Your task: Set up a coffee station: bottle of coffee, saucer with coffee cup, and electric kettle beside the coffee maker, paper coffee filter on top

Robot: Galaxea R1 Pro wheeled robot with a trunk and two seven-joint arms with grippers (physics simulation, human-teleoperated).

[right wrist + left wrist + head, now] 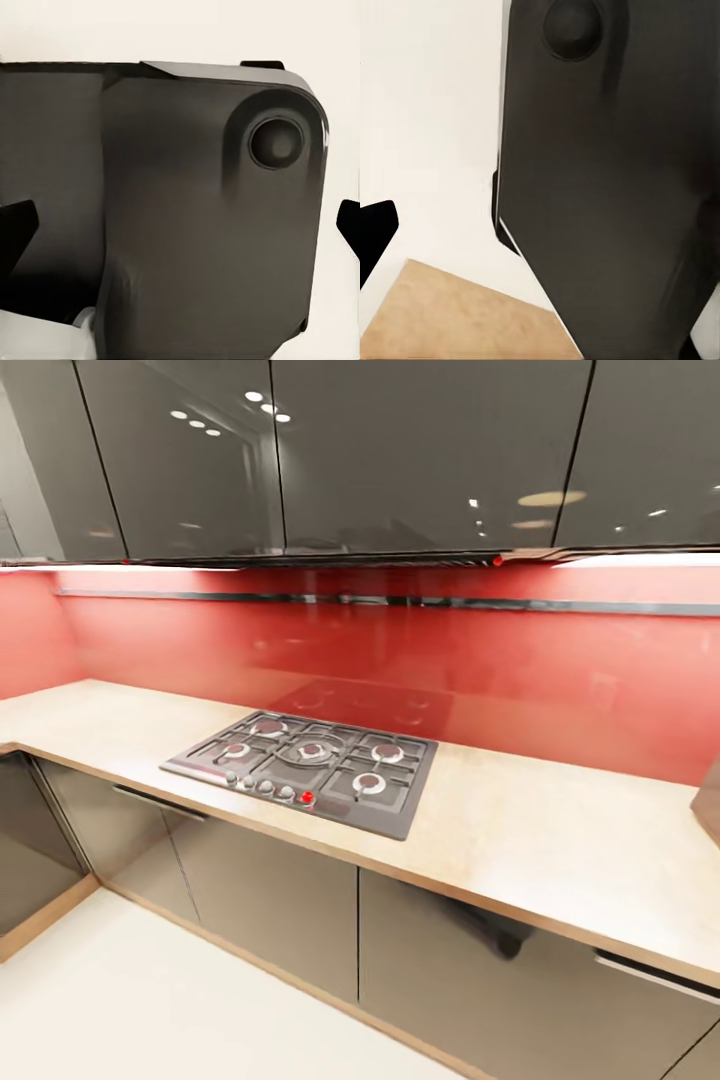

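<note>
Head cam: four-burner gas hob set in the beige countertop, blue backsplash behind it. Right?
Not quite. The backsplash is red, not blue, as the head view shows. The gas hob has five burners, not four, and is set in the beige countertop.

Colours from my head camera: countertop pale beige, faint mottled stone pattern, tan edge strip. Backsplash glossy red, a thin dark rail across it. Gas hob dark grey, silver burner rings, silver knobs, one red knob. Upper cabinets glossy dark grey with white light-spot reflections. Lower cabinets grey-brown and shiny. Floor off-white, tan skirting.

My left wrist camera: a dark grey, nearly black matte robot panel, white floor, tan wood-toned strip.

My right wrist camera: the same dark grey panel, cream-white behind.
</note>
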